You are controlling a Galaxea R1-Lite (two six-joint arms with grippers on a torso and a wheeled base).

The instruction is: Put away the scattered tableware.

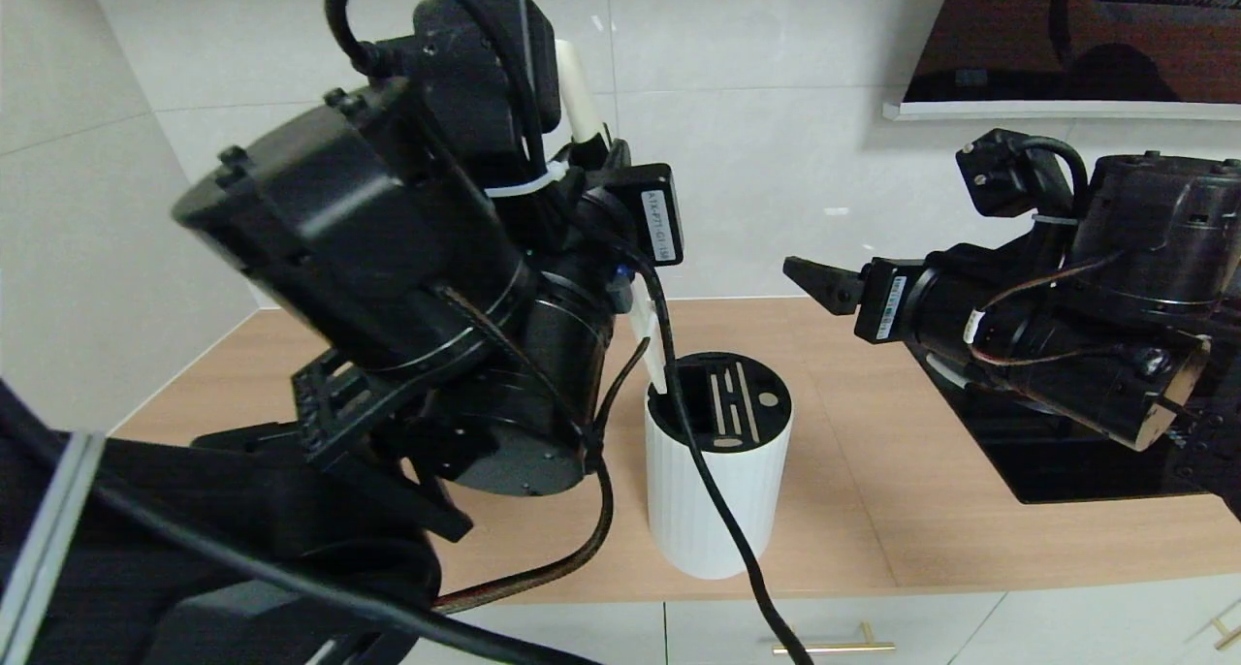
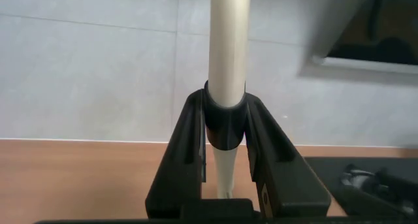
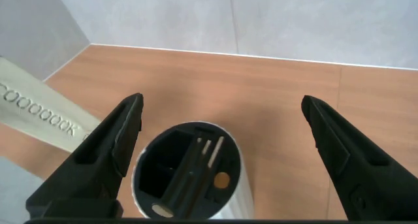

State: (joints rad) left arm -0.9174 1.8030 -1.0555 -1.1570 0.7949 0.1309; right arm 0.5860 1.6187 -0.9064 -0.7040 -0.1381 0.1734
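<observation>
Standing white ribbed holder [image 1: 679, 520], cream-handled, black-collared utensil [image 2: 228, 48]

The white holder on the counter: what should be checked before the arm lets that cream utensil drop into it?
1. Left pincer shut on the utensil: ok.
2. Holder standing upright on the counter: ok.
3. Utensil's lower end at the holder's big opening: ok, it is at the rim.
4. Lower end inside the opening: cannot tell.
5. Right pincer open and apart from the holder: ok.
6. Black cable clear of the holder's top: cannot tell; it crosses the top in the head view.
</observation>
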